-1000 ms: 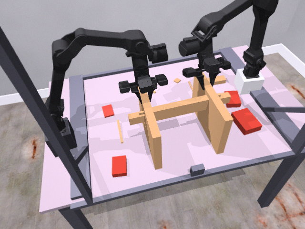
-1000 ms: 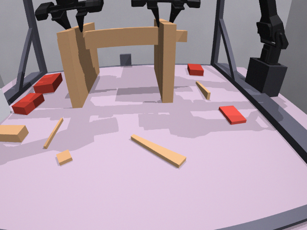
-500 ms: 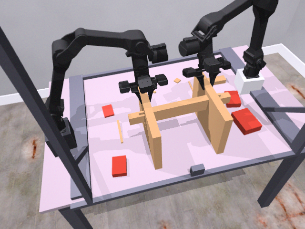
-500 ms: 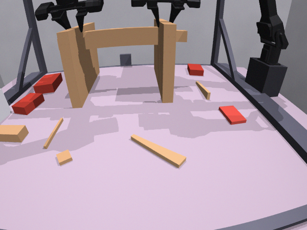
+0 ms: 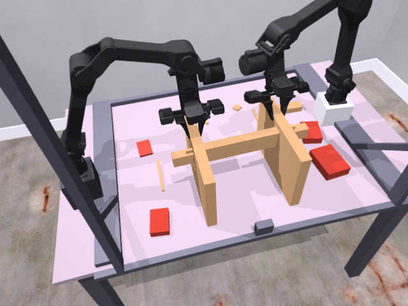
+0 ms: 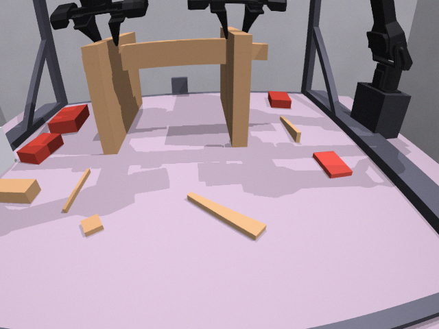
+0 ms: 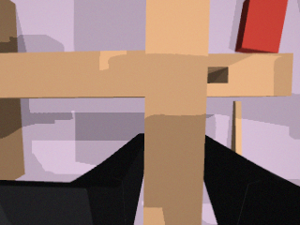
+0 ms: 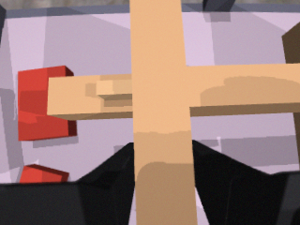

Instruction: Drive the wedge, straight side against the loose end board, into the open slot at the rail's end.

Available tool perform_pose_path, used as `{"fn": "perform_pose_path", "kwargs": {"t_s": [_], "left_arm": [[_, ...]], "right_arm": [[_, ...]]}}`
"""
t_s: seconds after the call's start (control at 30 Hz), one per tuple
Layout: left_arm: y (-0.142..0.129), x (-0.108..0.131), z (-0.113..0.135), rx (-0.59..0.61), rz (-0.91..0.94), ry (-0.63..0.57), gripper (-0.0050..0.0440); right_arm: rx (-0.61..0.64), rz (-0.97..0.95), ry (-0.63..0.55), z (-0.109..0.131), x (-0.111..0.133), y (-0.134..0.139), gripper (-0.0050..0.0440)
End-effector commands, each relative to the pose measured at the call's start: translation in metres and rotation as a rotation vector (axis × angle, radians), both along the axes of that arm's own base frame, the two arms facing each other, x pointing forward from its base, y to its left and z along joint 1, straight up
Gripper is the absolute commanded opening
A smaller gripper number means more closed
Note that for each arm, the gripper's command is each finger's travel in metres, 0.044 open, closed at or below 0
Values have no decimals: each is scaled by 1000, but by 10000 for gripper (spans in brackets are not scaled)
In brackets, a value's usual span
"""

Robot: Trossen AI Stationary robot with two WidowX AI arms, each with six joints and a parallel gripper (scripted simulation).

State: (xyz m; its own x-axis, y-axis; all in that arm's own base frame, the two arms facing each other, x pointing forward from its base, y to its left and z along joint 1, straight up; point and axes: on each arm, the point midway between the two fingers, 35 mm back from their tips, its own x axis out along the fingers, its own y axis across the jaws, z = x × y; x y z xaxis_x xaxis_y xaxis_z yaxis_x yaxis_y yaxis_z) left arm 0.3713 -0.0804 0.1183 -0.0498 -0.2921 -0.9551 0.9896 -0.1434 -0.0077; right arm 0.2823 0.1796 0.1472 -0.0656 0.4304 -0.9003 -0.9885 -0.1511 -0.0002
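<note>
Two hands, both clamped on end boards. Left hand [image 5: 195, 134] [image 6: 235, 33] [image 7: 174, 137] is part-open, fingers astride the top of the left end board [image 5: 204, 164] [image 6: 241, 88] [image 7: 175, 84]; that board is what it grips, not a wedge. Right hand [image 5: 277, 115] [image 6: 108, 40] [image 8: 163, 142] has the same part-open grip on the right end board [image 5: 289, 145] [image 6: 97, 95] [image 8: 159, 70]. Both boards upright on the counter [image 5: 230, 201] [image 6: 177, 283].

Rail [image 5: 241, 144] [image 6: 177, 53] [image 7: 70, 75] [image 8: 244, 86] runs through both boards, ends projecting. Left end: slot [image 7: 217, 75] open, just outside the board. Right end: seated wedge [image 8: 114, 87] in its slot, against the board.

Loose on the counter: long tapered bar [image 6: 225, 214] lying flat, well apart from the boards; narrow tapered strip [image 5: 160, 175] [image 6: 289, 129] [image 7: 237, 127] outside the left board; second thin strip [image 5: 254, 114] [image 6: 76, 191] and small square chip [image 5: 236, 107] [image 6: 92, 225] on the right arm's side. Thin red slab [image 5: 144, 148] [image 6: 332, 164] also flat, left side.

Counter is pale pink, dark metal frame around it. Grey wall [image 5: 148, 20], mottled floor [image 5: 197, 280] with rust-coloured streaks. Boards and rail: tan, wood-coloured, plain faces, square edges. Arms matte black, fingers tapering to points.
</note>
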Motion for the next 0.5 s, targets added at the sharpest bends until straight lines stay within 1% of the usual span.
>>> {"fn": "perform_pose_path", "kwargs": {"t_s": [0.0,0.47], "left_arm": [[0,4,7,-3,1,-34,-50],[0,5,8,-3,1,-39,-50]], "right_arm": [[21,-30,-124,19,30,-3,-50],[24,-46,-164,24,45,-5,-50]]}}
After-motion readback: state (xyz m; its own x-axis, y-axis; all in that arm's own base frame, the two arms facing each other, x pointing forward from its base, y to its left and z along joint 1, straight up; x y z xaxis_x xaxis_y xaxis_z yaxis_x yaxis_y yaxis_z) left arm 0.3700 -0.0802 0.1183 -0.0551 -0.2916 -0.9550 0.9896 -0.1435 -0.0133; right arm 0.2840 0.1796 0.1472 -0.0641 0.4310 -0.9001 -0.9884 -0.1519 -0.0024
